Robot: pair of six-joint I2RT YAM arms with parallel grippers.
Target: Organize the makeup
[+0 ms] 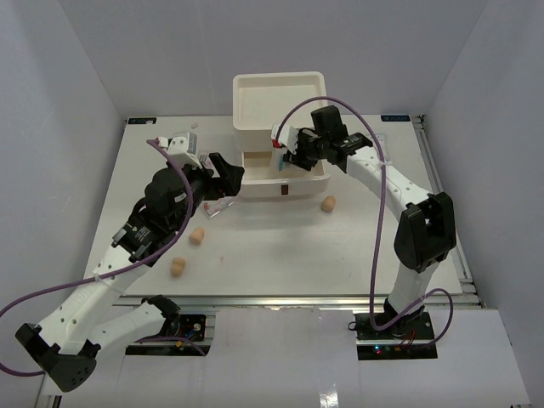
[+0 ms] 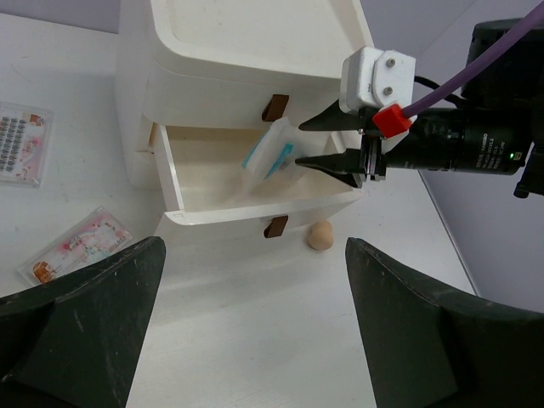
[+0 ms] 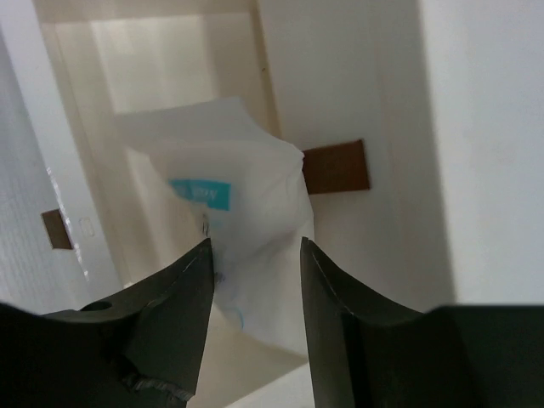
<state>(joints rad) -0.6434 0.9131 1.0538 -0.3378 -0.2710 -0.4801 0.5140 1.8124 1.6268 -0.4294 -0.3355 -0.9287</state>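
Sachet (image 2: pixel 268 155), teal label blurred, sits between tips of half-open right end effector (image 2: pixel 297 144).

In the right wrist view, the white-blue sachet (image 3: pixel 221 170) is blurred and its print cannot be read. Its lower part is hidden behind the right pincer (image 3: pixel 255 246). In the left wrist view, a clear packet (image 2: pixel 21 140) is cut off by the left edge. The fingers (image 2: pixel 85 323) of the left pincer (image 2: pixel 255 246) are cut off at the bottom.

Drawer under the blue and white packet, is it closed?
No, the drawer is pulled out of the white box, and its open inside shows beneath the white-blue sachet.
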